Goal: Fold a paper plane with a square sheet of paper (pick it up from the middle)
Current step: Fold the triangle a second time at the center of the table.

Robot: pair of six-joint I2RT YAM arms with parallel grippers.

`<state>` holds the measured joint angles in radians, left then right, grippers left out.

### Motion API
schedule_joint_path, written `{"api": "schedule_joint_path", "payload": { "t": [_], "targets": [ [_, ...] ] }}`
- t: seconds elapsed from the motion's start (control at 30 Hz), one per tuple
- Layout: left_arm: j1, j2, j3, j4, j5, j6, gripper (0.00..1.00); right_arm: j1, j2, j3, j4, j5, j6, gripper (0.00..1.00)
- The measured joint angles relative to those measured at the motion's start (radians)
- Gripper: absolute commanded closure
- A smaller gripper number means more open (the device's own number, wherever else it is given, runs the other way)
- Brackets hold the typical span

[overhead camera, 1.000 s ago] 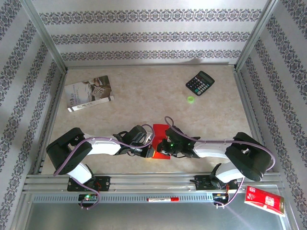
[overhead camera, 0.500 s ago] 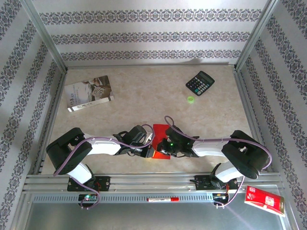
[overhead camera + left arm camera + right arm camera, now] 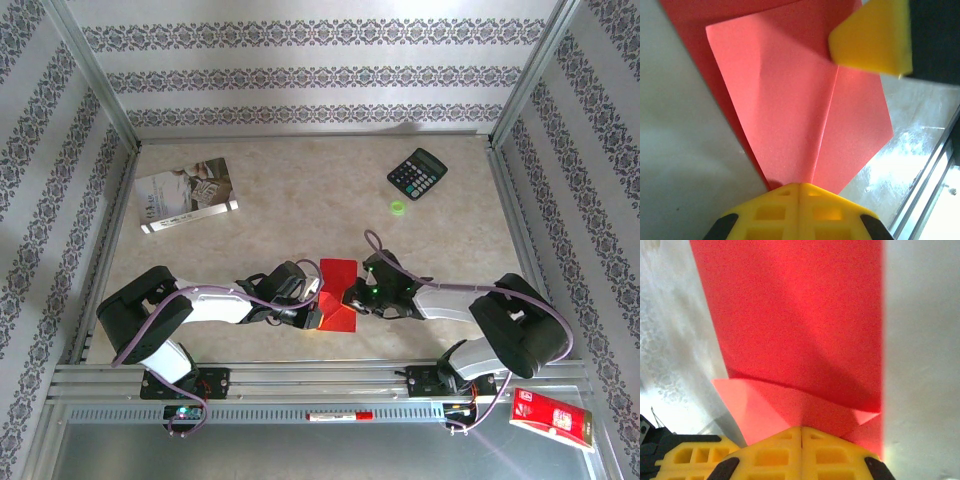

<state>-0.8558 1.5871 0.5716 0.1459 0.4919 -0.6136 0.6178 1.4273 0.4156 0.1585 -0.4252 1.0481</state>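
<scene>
paper: red sheet of paper (image 3: pixel 338 285) lies on the bench (image 3: pixel 300 200) near its front edge, partly folded, its sides covered by both arms | left gripper (image 3: pixel 800 186): jaws shut, tips on the seam between two folded flaps, pinching or pressing unclear | right gripper (image 3: pixel 801 430): jaws shut over the paper's folded part, grip equally unclear

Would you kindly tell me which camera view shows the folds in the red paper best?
The left wrist view: the square sheet of paper is close up, two flaps meeting along a centre seam. The right wrist view shows its flat part, with flap edges below. The top external view gives a small, partly hidden red patch.
</scene>
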Motion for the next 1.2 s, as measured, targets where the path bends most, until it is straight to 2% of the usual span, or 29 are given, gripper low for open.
{"api": "schedule_joint_path", "payload": {
  "t": [0.4, 0.43, 0.6, 0.73, 0.77, 0.9, 1.03, 1.2],
  "targets": [
    [0.000, 0.001, 0.011, -0.004, -0.002, 0.000, 1.00, -0.230, 0.006, 0.041, -0.118, -0.074, -0.159, 0.98],
    [0.000, 0.001, 0.014, -0.008, -0.002, -0.001, 0.97, -0.249, 0.005, 0.045, -0.129, -0.075, -0.169, 0.97],
    [-0.001, -0.030, 0.050, -0.097, -0.021, -0.013, 0.69, -0.288, -0.085, 0.068, -0.244, -0.035, -0.247, 0.86],
    [0.007, -0.125, 0.079, -0.140, -0.068, -0.031, 0.63, -0.188, -0.233, 0.105, -0.364, 0.036, -0.295, 0.65],
    [0.018, -0.157, 0.085, -0.139, -0.081, -0.039, 0.64, -0.151, -0.268, 0.114, -0.393, 0.063, -0.304, 0.61],
    [0.097, -0.187, 0.113, -0.122, -0.097, -0.075, 0.86, -0.073, -0.344, 0.121, -0.487, 0.148, -0.317, 0.50],
    [0.131, -0.084, 0.183, -0.138, -0.056, -0.082, 0.95, -0.056, -0.374, 0.117, -0.538, 0.191, -0.306, 0.48],
    [0.131, -0.015, 0.207, -0.138, 0.013, -0.090, 0.99, -0.002, -0.356, 0.117, -0.574, 0.201, -0.269, 0.45]
  ]
}}
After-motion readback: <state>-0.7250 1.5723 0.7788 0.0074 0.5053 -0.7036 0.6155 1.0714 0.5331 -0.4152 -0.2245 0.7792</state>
